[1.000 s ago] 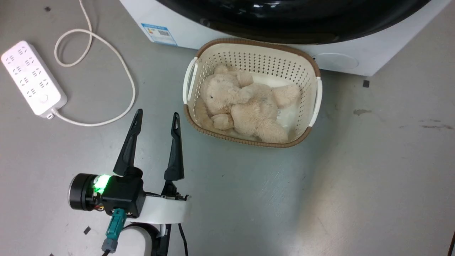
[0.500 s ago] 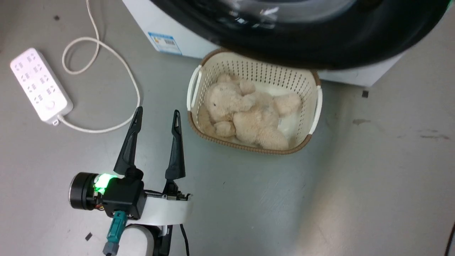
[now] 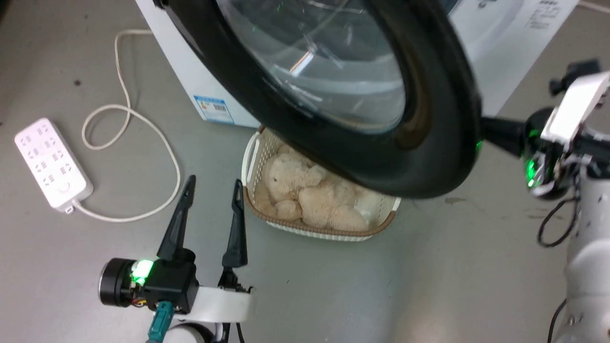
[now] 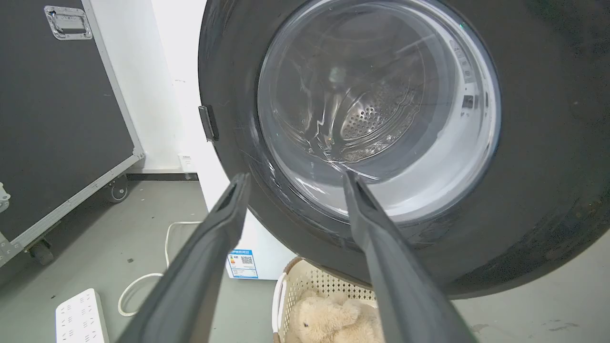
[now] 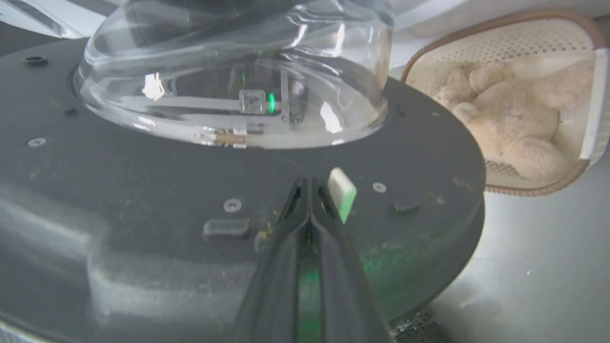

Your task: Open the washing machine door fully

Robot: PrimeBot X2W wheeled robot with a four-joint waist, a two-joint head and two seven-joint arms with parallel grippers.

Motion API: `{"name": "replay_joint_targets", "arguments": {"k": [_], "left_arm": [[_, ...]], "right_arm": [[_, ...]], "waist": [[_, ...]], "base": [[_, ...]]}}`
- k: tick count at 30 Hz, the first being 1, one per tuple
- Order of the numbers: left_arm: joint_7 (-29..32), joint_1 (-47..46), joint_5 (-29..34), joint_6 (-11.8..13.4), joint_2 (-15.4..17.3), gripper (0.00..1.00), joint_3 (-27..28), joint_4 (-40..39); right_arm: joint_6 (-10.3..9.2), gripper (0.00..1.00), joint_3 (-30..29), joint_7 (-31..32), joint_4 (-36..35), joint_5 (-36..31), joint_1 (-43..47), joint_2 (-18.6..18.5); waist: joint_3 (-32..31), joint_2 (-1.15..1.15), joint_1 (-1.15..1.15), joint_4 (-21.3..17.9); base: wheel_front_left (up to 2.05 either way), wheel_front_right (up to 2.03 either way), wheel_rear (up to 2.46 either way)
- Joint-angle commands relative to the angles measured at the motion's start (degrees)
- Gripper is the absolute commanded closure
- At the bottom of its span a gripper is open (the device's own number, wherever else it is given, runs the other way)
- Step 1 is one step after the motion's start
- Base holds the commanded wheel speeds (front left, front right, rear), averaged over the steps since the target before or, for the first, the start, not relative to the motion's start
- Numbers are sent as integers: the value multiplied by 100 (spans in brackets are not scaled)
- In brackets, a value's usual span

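Note:
The washing machine door point(image 3: 429, 119), round and glossy black with a clear glass bowl, stands swung partly out from the white washing machine point(image 3: 190, 81) and hangs over a basket. My right gripper point(image 5: 307, 183) is shut with nothing in it. Its tips lie against the door's point(image 5: 143, 190) dark inner face, just below the glass bowl and beside a small white latch piece point(image 5: 342, 193). In the head view the right gripper point(image 3: 495, 129) reaches behind the door's right edge. My left gripper point(image 3: 214, 178) hovers open over the floor, pointing at the door point(image 4: 548, 143).
A cream basket point(image 3: 252, 143) holding a teddy bear point(image 3: 305, 190) sits on the floor under the door. A white power strip point(image 3: 52, 164) with a looped cord point(image 3: 143, 133) lies to the left. A black wheeled case point(image 4: 57, 119) stands left of the machine.
The head camera has tilted up. The door has swung further out over the basket, and my right arm has come into view at its right edge. The left gripper stays open in place.

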Motion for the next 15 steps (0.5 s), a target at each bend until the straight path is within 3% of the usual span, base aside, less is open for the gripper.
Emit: {"name": "replay_joint_targets", "arguments": {"k": [1,5,7,9,10,11,12,13,15], "left_arm": [[-32,82,-4,-37,27,0,-8,22],[-32,172,1,-68,29,0,-27,53],[-32,238,10,-91,28,0,-56,78],[-32,254,12,-97,27,0,-68,86],[-32,282,15,-107,24,0,-94,101],[-32,282,15,-107,24,0,-94,101],[-32,314,16,-112,21,0,-118,105],[-32,314,16,-112,21,0,-118,105],[-32,361,7,-126,17,0,-145,117]], "right_arm": [[6,100,220,62,-18,332,221,34],[6,100,847,10,-55,1024,550,36],[6,100,1558,-180,-178,1661,883,36],[6,100,1796,-256,-229,1858,994,37],[6,100,2281,-406,-354,2204,1218,37],[6,100,2281,-406,-354,2204,1218,37],[6,100,2741,-560,-492,2506,1429,37],[6,100,2741,-560,-492,2506,1429,37],[6,100,3319,-787,-703,2814,1693,37]], "waist": [[-117,0,1,-32],[-222,0,1,-44],[-295,0,1,-43],[-315,0,1,-36],[-359,0,1,-20],[-359,0,1,-20],[-389,0,1,-6],[-389,0,1,-6],[-421,0,1,24]], "base": [[0,0,0],[0,0,0],[0,0,0],[0,0,0],[0,0,0],[0,0,0],[0,0,0],[0,0,0],[0,0,0]]}}
